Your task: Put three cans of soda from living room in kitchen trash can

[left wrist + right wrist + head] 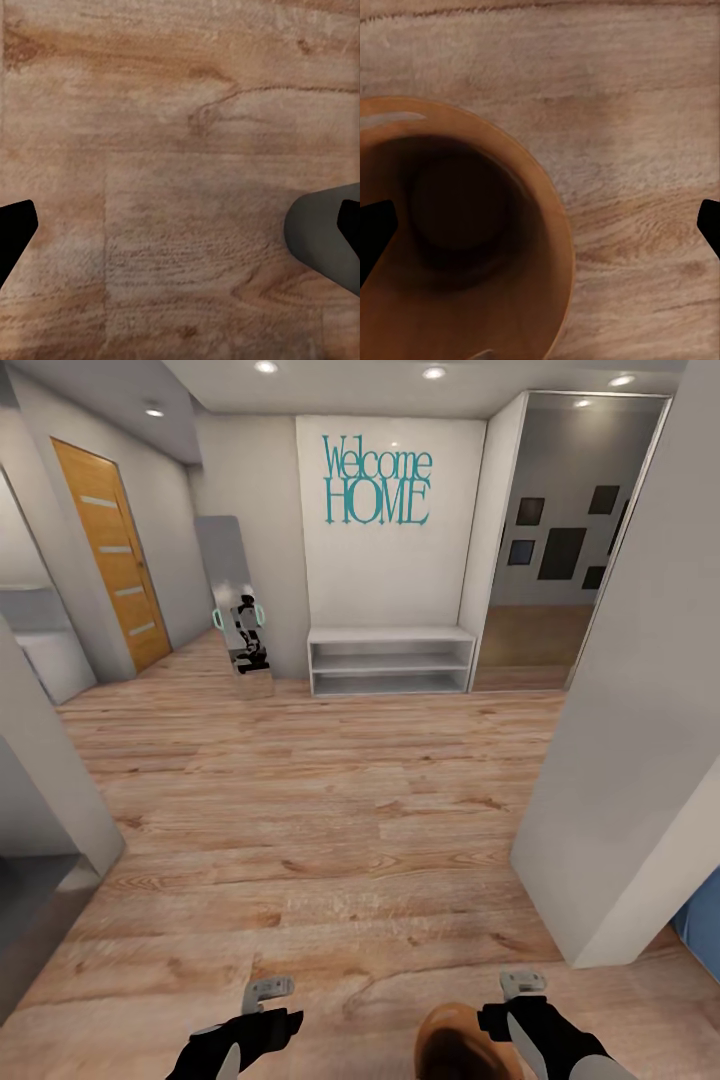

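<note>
The robot was seen standing in a white hall, not in the living room or the kitchen, so the step in hand was judged to be travel between rooms. No soda cans were to be seen. The trash can (pixel 462 1042) was found low in the head view, just beside the right gripper (pixel 522 986); through the right wrist camera its dark inside was looked straight down into, and nothing was seen lying in it. Whether the can was held by that arm or merely stood on the wood floor (pixel 330 810) under it could not be told. The right gripper's fingers appeared spread wide with nothing between the tips. The left gripper (pixel 268 990) was likewise seen parted and empty over bare floorboards.

The next move was judged to call for steering the base toward a room with cans, with the bin kept steady or left behind.

Ahead, a wall bearing teal "Welcome HOME" lettering (pixel 377 480) was faced, with a low white shelf (pixel 391 660) at its foot and a leaning mirror (pixel 237 605) beside it. An orange door (pixel 112 555) was set in the left wall. A white pillar (pixel 630 740) close on the right narrowed the way, and a tall mirror beyond it reflected a wall hung with dark pictures.
</note>
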Robot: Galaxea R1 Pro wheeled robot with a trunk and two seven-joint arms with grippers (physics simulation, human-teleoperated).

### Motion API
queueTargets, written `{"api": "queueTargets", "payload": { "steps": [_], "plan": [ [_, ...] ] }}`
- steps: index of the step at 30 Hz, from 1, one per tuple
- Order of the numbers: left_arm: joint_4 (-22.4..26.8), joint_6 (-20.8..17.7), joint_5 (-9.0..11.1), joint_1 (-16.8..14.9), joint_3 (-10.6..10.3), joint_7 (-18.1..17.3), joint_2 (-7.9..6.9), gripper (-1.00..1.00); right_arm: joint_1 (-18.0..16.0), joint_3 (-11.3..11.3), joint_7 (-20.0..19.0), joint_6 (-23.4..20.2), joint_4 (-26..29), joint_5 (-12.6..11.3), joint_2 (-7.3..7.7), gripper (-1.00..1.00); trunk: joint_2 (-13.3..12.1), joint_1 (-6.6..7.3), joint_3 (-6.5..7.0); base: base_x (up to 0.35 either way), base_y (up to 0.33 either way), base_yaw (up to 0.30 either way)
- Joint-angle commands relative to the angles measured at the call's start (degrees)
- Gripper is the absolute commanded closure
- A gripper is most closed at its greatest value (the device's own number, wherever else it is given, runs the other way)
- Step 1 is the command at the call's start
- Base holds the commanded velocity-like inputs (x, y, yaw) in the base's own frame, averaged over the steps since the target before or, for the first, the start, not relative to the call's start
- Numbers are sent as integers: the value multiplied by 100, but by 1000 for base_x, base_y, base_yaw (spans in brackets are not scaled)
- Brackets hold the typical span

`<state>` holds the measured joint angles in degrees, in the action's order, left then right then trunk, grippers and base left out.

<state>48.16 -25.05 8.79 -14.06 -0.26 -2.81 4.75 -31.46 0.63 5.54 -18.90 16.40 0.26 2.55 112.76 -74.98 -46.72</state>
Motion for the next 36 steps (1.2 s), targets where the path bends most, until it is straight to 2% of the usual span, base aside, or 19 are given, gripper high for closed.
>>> {"api": "queueTargets", "payload": {
  "steps": [1,9,17,36],
  "plan": [
    [0,0,0,0,0,0,0,-100,0,3,0,0,-2,-3,0,-100,0,0,0,0,0,0],
    [-7,0,0,0,0,0,0,-100,0,27,8,0,-148,-8,-4,-100,321,-176,-144,0,0,0],
    [0,0,0,0,0,0,0,-100,0,25,16,-5,-273,-9,7,-100,321,-176,-144,0,0,0],
    [0,0,1,0,0,0,2,-100,0,20,8,0,-299,8,38,-100,1043,-571,-467,0,0,0]
  ]
}}
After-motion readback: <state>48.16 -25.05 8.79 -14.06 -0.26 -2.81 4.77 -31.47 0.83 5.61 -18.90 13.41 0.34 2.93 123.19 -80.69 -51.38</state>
